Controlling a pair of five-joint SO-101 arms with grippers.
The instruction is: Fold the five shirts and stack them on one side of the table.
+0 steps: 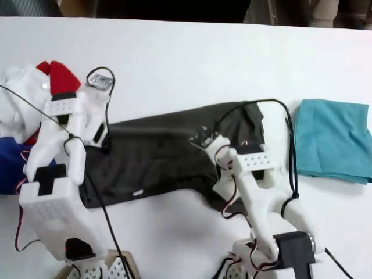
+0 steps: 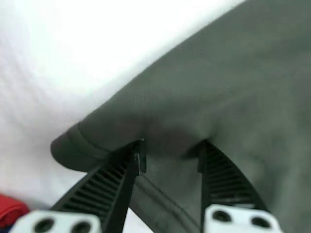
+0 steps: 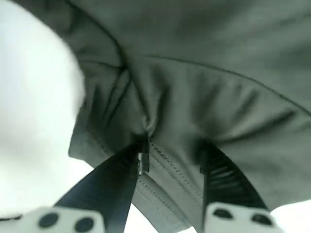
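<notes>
A dark grey shirt (image 1: 163, 157) of soft, matte cloth lies spread lengthwise across the middle of the white surface (image 1: 174, 58), its edges rumpled. The left arm's jaws stand spread apart at its stitched hem (image 2: 97, 145), their ribbed black tips on the fabric. The right arm's jaws, also parted, press into puckered folds (image 3: 146, 107) near the other end. A folded teal shirt (image 1: 331, 139) lies flat to the right. Red (image 1: 61, 78), white (image 1: 17, 99) and blue (image 1: 9, 165) garments are heaped at the left.

Tan board (image 1: 129, 263) at near edge, beige object (image 1: 323, 11) in dark background
</notes>
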